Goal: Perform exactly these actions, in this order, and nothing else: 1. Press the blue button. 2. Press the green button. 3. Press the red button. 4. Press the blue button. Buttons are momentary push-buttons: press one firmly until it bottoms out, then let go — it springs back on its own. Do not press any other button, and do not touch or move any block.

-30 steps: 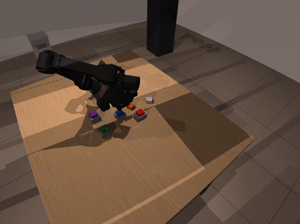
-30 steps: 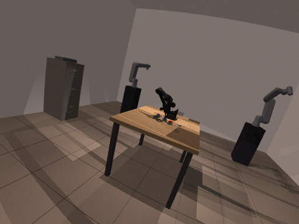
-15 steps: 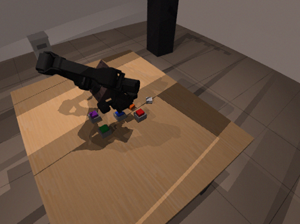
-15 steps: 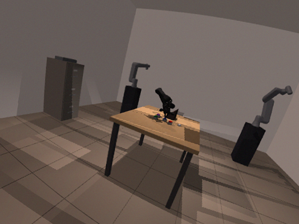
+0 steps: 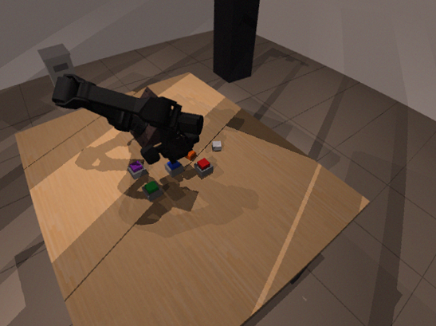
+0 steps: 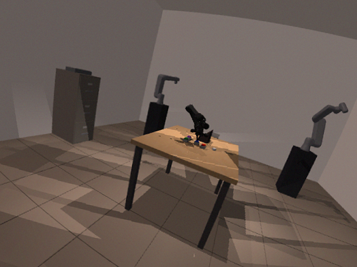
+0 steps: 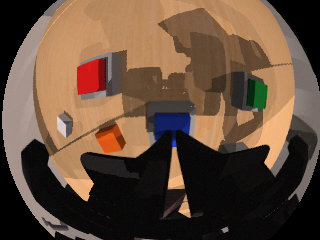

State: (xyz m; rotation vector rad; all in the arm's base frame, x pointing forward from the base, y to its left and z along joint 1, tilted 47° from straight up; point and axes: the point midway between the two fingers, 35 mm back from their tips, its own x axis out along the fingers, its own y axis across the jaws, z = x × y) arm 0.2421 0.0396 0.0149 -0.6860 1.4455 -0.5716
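My gripper (image 5: 173, 161) (image 7: 174, 134) is shut and empty, pointing down at the blue button (image 5: 174, 165) (image 7: 172, 121) (image 6: 196, 142). Its fingertips appear to touch the rear part of the blue cap in the wrist view; how far the cap is pressed in I cannot tell. The green button (image 5: 152, 187) (image 7: 258, 94) stands on its grey base to the right in the wrist view, its cap raised. The red button (image 5: 203, 163) (image 7: 91, 77) (image 6: 203, 145) stands to the left there, its cap raised too.
A purple button (image 5: 136, 166) stands behind the green one, mostly hidden by a finger in the wrist view. An orange block (image 5: 190, 154) (image 7: 110, 138) lies close to the blue and red buttons. A white block (image 5: 217, 146) (image 7: 64, 125) lies farther out, beyond the orange block.
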